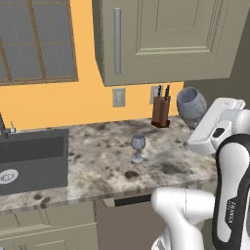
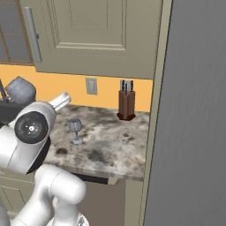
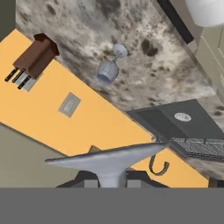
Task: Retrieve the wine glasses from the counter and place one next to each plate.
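My gripper (image 3: 111,180) is shut on one wine glass; its grey-blue bowl (image 1: 191,105) is tilted just left of the white hand, above the counter's right end, and also shows at the left edge of the right base view (image 2: 20,90). A flat grey part of that glass (image 3: 105,159) spreads right in front of my fingertips. The other wine glass (image 1: 138,147) (image 2: 75,129) (image 3: 109,70) stands upright and alone on the granite counter (image 1: 97,166), between the sink and the knife block. The plates are out of view.
A dark inset sink (image 1: 30,158) lies at the counter's left. A brown knife block (image 1: 161,111) (image 2: 126,105) stands against the orange wall. Beige upper cabinets (image 1: 161,39) hang overhead. A tall grey panel (image 2: 194,110) bounds the counter's right end.
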You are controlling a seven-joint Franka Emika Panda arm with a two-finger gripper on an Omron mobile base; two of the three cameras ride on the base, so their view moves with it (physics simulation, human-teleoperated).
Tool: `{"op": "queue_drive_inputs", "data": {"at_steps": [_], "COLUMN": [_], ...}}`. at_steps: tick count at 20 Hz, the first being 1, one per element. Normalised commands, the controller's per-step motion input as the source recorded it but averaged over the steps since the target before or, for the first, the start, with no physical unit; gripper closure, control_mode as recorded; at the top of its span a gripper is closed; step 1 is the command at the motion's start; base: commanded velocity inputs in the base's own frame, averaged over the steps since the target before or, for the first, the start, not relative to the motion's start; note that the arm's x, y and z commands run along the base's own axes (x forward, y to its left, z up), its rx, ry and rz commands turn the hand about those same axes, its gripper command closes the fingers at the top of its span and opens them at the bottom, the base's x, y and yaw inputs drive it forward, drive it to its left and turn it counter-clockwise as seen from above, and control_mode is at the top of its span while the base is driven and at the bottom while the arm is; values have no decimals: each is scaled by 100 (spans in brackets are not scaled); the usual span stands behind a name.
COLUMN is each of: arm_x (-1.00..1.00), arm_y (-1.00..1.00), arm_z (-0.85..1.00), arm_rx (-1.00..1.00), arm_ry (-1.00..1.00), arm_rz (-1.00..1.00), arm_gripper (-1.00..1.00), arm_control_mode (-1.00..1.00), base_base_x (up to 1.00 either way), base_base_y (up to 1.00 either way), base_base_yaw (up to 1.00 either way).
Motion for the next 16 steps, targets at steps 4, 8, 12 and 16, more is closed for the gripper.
{"op": "queue_drive_inputs", "data": {"at_steps": [4, 8, 12, 16], "arm_x": [0, 0, 0, 0], "arm_y": [0, 0, 0, 0], "arm_z": [0, 0, 0, 0], "arm_rx": [0, 0, 0, 0], "arm_ry": [0, 0, 0, 0], "arm_rz": [0, 0, 0, 0], "arm_gripper": [100, 100, 100, 100], "arm_control_mode": [100, 100, 100, 100], "base_base_x": [-64, -100, -100, -41], "base_base_y": [47, 55, 46, 34], "base_base_yaw": [-9, -11, -21, 36]}}
